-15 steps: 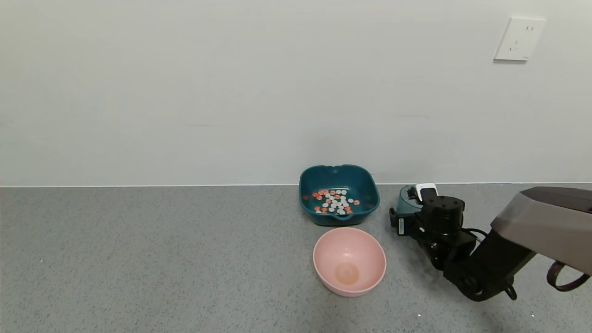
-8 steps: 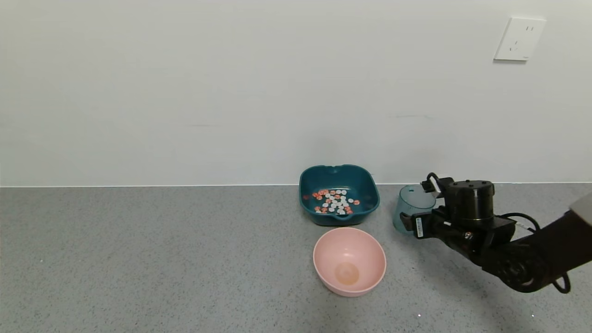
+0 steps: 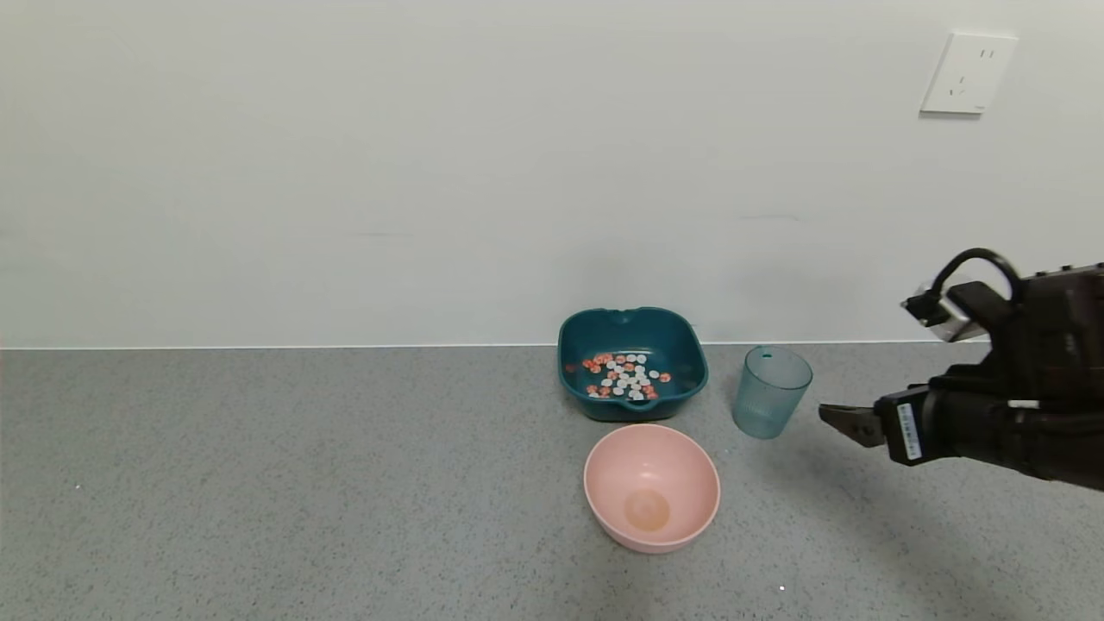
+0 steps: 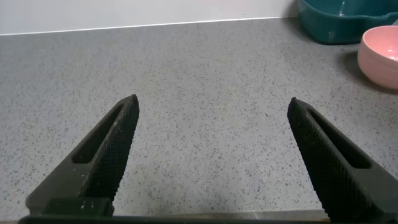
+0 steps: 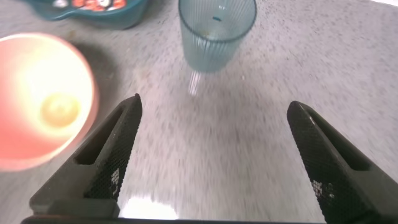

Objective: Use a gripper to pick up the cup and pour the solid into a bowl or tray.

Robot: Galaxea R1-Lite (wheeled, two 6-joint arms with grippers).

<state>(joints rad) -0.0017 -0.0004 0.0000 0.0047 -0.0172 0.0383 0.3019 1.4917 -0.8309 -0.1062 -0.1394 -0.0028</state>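
The blue-green cup stands upright on the counter, just right of the teal dish. It also shows in the right wrist view and looks empty. The orange-red and white solid lies in the teal dish. My right gripper is open and empty, hovering to the right of the cup with a gap between them. In the right wrist view the right gripper faces the cup from a distance. My left gripper is open and empty over bare counter, out of the head view.
An empty round pink bowl stands in front of the teal dish; it also shows in the right wrist view and the left wrist view. The wall runs right behind the dish. A socket is on the wall.
My right gripper has let go of the cup and drawn back to the right and upward. The cup now stands alone on the counter.
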